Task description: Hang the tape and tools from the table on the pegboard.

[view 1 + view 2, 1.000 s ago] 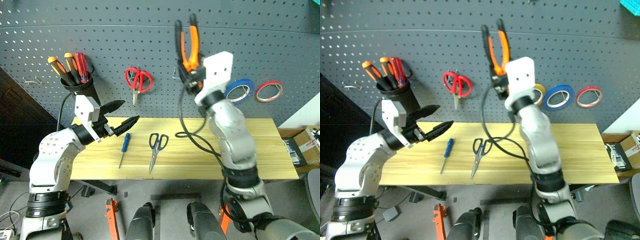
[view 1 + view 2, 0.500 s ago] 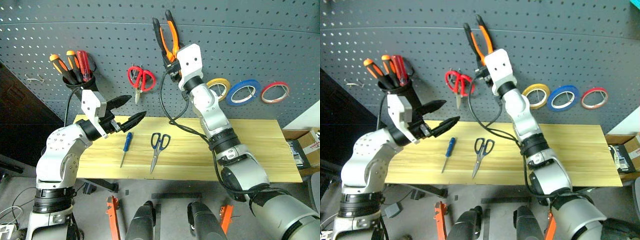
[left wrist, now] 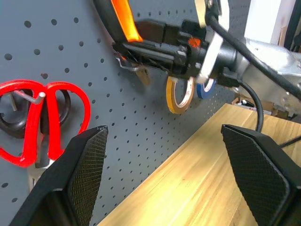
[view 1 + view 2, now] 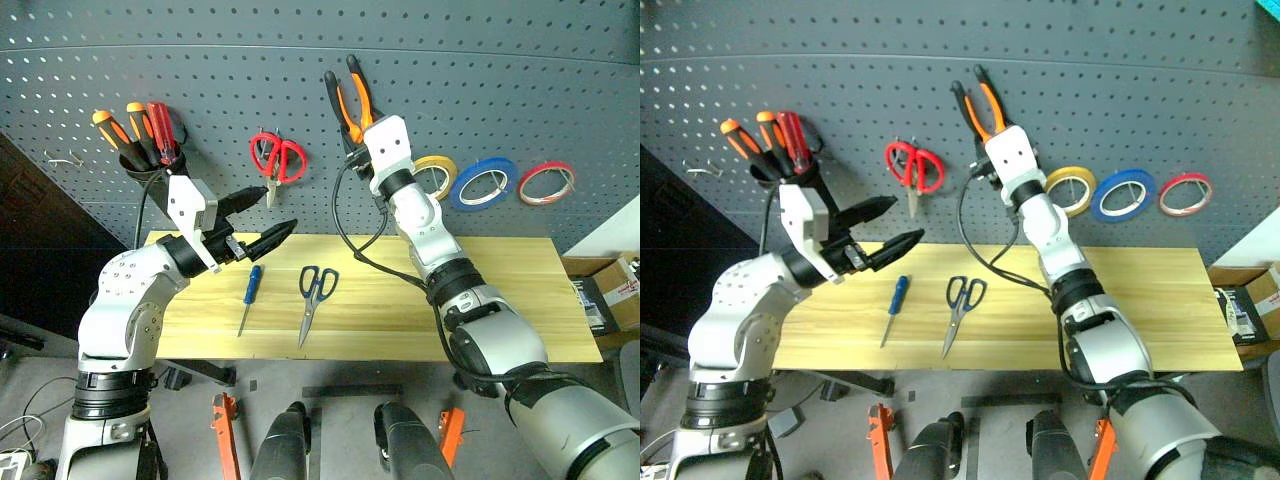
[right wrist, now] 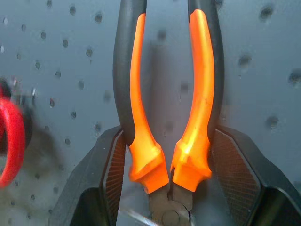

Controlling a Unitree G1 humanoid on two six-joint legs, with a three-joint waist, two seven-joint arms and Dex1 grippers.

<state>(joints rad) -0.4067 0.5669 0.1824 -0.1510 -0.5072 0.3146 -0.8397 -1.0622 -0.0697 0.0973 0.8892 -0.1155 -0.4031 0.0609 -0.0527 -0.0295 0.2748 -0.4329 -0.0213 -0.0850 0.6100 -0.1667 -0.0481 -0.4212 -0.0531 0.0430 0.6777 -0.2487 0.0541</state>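
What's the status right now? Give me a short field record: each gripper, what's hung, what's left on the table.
right gripper: shut on the pliers, handles up, against the pegboard
left gripper: open, empty, above the table
hung on pegboard: blue tape
on table: blue-handled screwdriver, dark-handled scissors
other items on pegboard: red scissors, yellow tape, red tape
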